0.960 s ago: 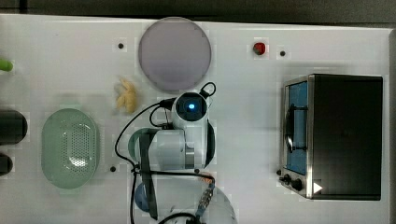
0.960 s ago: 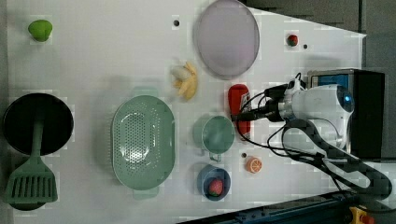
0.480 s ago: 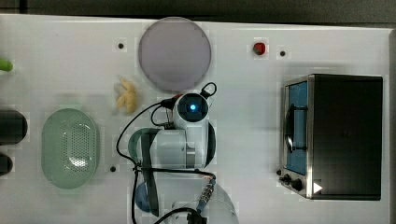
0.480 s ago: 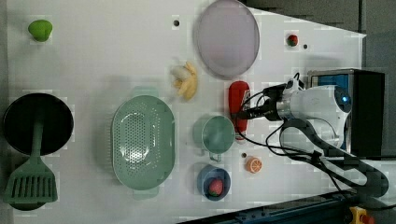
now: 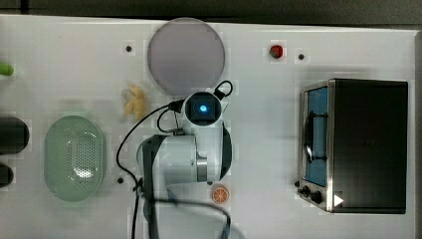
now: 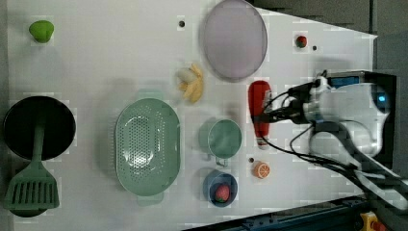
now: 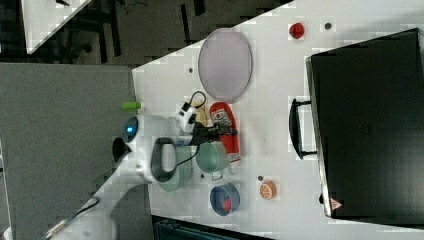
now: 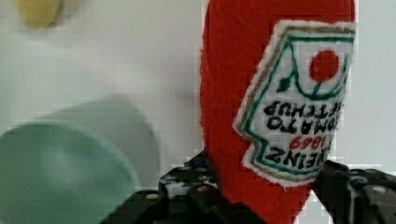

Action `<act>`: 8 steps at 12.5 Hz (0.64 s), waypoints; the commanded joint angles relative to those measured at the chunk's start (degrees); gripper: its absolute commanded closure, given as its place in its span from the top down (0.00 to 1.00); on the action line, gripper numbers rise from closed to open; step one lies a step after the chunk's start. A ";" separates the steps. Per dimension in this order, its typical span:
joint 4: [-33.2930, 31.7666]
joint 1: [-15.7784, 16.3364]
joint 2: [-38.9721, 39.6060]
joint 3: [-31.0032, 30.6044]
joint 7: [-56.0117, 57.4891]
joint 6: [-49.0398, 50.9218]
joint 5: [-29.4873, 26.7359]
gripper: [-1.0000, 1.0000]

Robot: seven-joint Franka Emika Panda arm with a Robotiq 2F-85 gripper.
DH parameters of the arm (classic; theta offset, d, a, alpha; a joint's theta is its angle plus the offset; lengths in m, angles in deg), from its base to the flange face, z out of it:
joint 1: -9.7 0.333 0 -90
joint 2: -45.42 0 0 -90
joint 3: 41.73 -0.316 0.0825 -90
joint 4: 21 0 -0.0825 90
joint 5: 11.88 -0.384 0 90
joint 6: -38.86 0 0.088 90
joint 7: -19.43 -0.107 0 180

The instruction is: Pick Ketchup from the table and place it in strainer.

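- Gripper [image 8: 261, 186]: fingers clamped on the ketchup bottle's [image 6: 259, 111] sides.
- Ketchup bottle: beside the teal cup [image 6: 223, 139], well apart from strainer [image 6: 146, 146].
- Risk: soft bottle slipping; cup clipped in transit.

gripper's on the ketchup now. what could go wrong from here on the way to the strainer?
1. The gripper is shut on the ketchup near the middle of its soft-looking body; the bottle may tilt or slip once lifted.
2. The teal cup stands between the bottle and the strainer in the left view; a low carry could clip its rim.
3. The banana lies near that path too.
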 commanded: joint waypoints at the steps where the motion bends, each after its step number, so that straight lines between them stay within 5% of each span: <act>1: 5.77 0.52 -11.51 -1.93 0.51 10.26 -0.31 0.61; 5: 11.38 1.68 -17.01 -7.42 -4.52 20.84 -0.41 0.61; 8: 12.03 2.92 -16.48 -14.17 -21.08 21.41 -0.65 0.61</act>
